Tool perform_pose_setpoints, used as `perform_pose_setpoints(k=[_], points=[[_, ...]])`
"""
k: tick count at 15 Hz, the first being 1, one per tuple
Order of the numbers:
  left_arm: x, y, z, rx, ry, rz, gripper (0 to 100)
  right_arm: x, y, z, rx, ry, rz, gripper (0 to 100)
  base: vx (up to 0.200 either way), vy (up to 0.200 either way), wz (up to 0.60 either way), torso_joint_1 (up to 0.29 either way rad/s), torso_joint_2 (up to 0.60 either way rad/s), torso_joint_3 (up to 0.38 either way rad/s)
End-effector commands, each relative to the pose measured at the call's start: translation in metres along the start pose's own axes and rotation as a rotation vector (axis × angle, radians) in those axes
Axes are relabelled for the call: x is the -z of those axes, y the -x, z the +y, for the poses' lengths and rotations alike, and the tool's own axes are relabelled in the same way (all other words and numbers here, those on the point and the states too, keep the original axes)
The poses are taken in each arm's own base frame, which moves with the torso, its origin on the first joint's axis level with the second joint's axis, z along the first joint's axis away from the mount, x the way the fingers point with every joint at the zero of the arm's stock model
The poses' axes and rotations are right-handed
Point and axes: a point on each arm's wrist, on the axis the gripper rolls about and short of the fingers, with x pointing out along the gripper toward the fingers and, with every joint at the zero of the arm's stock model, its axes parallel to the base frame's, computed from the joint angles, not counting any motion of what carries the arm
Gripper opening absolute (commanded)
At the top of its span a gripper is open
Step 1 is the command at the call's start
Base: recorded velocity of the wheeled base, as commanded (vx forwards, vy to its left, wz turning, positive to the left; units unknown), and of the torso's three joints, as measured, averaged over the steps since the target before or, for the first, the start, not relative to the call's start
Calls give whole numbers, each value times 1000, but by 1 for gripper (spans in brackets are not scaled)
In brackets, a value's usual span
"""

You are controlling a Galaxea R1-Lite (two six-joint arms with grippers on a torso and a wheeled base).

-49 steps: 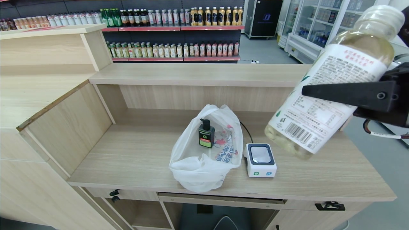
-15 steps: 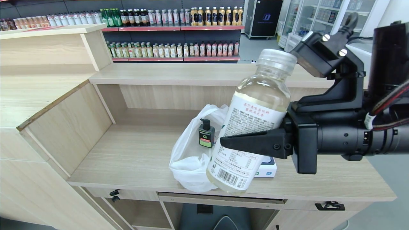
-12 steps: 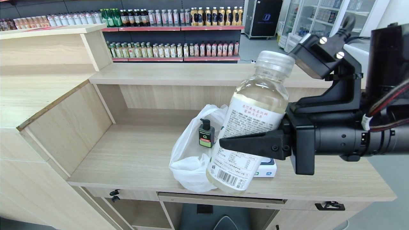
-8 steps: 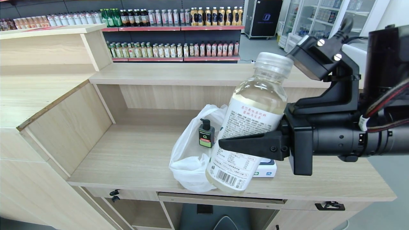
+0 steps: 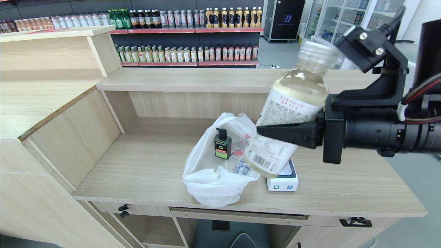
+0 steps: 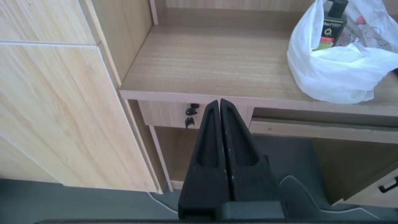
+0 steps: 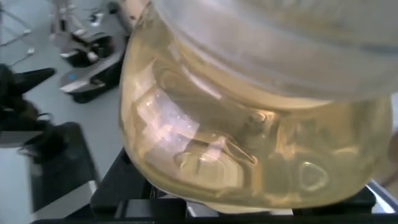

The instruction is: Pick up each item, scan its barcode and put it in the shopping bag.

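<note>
My right gripper (image 5: 275,132) is shut on a clear drink bottle (image 5: 293,103) with pale liquid and a white label. The bottle hangs tilted, cap up and to the right, its barcode end just above the white scanner (image 5: 282,181) on the counter. In the right wrist view the bottle (image 7: 261,124) is pressed close to the lens. The white shopping bag (image 5: 220,168) lies open left of the scanner, with a dark pump bottle (image 5: 222,144) standing in it. My left gripper (image 6: 219,109) is shut with nothing in it, low in front of the counter's edge; the bag (image 6: 342,56) is beyond it.
The wooden counter (image 5: 144,165) has a raised ledge behind and a side wall on the left. A cable runs back from the scanner. Drawers with locks (image 6: 191,115) sit under the counter. Shelves of drinks and fridges stand in the room behind.
My right gripper has carried the bottle right and away from the camera, from in front of the bag to above the scanner, tilting it further. The left arm has no earlier frame.
</note>
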Motion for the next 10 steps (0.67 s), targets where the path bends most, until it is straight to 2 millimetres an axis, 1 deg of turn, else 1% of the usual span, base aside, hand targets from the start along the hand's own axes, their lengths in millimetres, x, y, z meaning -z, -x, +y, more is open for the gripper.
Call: perform_pose_setpoints(k=[1,2,3,4,5,6,8,9,10], points=[[0,0,0,0,0,0,0,-4,29,-29,219,72,-20,0,0,0,0,0,0,0],[0,0,0,0,0,0,0,2,48,-48,348,112,5,0,0,0,0,0,0,0],[0,0,0,0,0,0,0,15,66,-67,459,158,56,0,0,0,0,0,0,0],[0,0,0,0,0,0,0,22,75,-75,513,206,90,0,0,0,0,0,0,0],[0,0,0,0,0,0,0,33,94,-91,617,314,156,0,0,0,0,0,0,0],[0,0,0,0,0,0,0,42,108,-103,690,383,197,0,0,0,0,0,0,0],[0,0,0,0,0,0,0,68,130,-124,762,532,240,0,0,0,0,0,0,0],[0,0,0,0,0,0,0,83,138,-135,762,615,227,0,0,0,0,0,0,0],[0,0,0,0,0,0,0,89,144,-139,735,679,204,0,0,0,0,0,0,0]])
